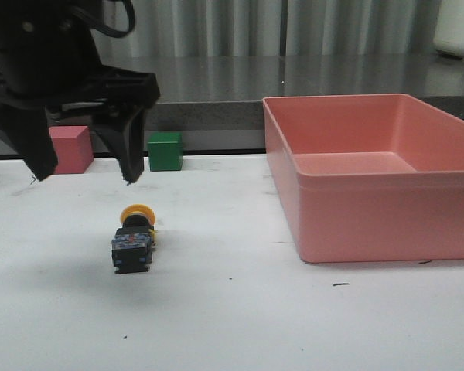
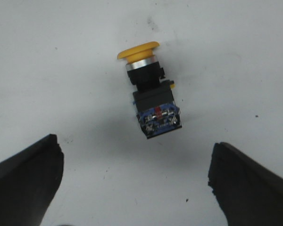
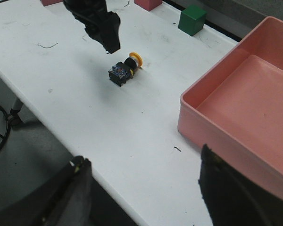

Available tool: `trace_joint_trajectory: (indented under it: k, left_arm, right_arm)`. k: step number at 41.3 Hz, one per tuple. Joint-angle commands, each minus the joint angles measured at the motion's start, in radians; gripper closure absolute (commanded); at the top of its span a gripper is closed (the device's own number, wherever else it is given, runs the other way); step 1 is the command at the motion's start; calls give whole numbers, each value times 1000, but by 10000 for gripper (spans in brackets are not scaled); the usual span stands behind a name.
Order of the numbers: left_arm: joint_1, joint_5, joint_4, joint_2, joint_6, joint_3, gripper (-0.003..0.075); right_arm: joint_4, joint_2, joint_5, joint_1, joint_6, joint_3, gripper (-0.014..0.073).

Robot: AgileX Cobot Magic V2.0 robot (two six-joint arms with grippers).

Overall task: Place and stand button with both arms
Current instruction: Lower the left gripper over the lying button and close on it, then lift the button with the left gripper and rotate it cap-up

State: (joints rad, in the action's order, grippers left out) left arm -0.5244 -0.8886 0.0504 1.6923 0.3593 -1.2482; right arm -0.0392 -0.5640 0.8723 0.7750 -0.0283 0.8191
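The button point(image 1: 134, 238) lies on its side on the white table, yellow cap toward the back, black-blue block base toward the front. It also shows in the left wrist view point(image 2: 152, 92) and the right wrist view point(image 3: 124, 69). My left gripper point(image 1: 85, 176) hangs open and empty above and behind it, a little to the left; in its wrist view point(image 2: 134, 160) the fingers stand wide apart with the button beyond them. My right gripper point(image 3: 141, 162) is open and empty, high over the table's front edge, out of the front view.
A large pink bin point(image 1: 387, 174) stands on the right of the table. A pink cube point(image 1: 69, 148) and a green cube point(image 1: 165, 150) sit at the back edge. A dark counter and curtain lie behind.
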Motion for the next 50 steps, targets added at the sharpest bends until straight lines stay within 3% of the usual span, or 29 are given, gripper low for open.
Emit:
trace_joint_trajectory:
  k: [1, 12, 28, 40, 50]
  left_arm:
    - [-5, 17, 6, 21, 65, -69, 122]
    - [-5, 13, 41, 185, 181, -177, 122]
    - [-3, 2, 45, 318, 208, -272, 127]
    - [-3, -4, 45, 321, 212, -272, 302]
    - [16, -4, 25, 321, 212, -272, 302]
  right_arm:
    - [-1, -1, -61, -5, 6, 23, 85]
    - [-1, -1, -61, -5, 6, 23, 85]
    - [-1, -1, -61, -5, 6, 23, 85]
    - [-1, -1, -61, -5, 6, 23, 85]
    - [-1, -1, -61, -5, 6, 23, 85]
